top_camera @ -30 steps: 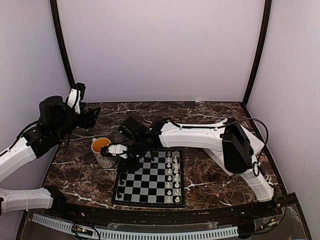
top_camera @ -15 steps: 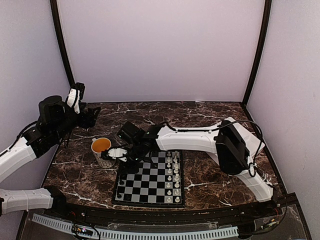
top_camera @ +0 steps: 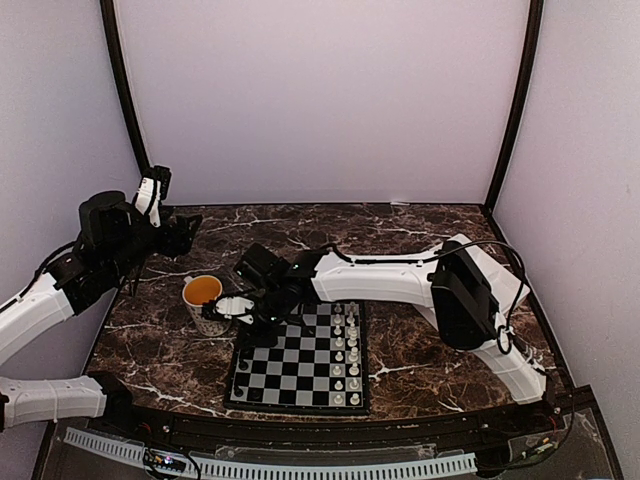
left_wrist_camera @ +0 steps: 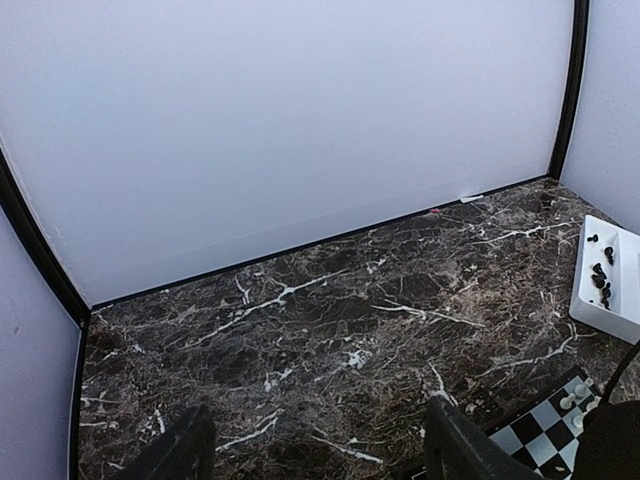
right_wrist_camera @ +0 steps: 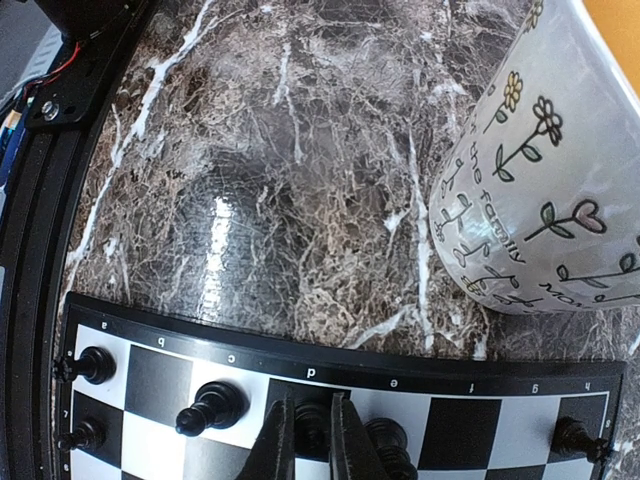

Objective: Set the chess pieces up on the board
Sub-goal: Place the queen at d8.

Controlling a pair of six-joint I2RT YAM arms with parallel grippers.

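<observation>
Flower-printed mug (top_camera: 204,303) with orange interior stood upright on dark marble table (top_camera: 420,232); white pieces (top_camera: 351,345) stood in two columns. White tray (left_wrist_camera: 600,312) rested on the marble.

place: robot lab booth | evidence: blank white walls (top_camera: 320,100), marble tabletop (top_camera: 400,225)

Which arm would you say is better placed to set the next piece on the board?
Right: the right claw, shut on a black piece, is over the board; the left claw hangs open, far away.
</observation>
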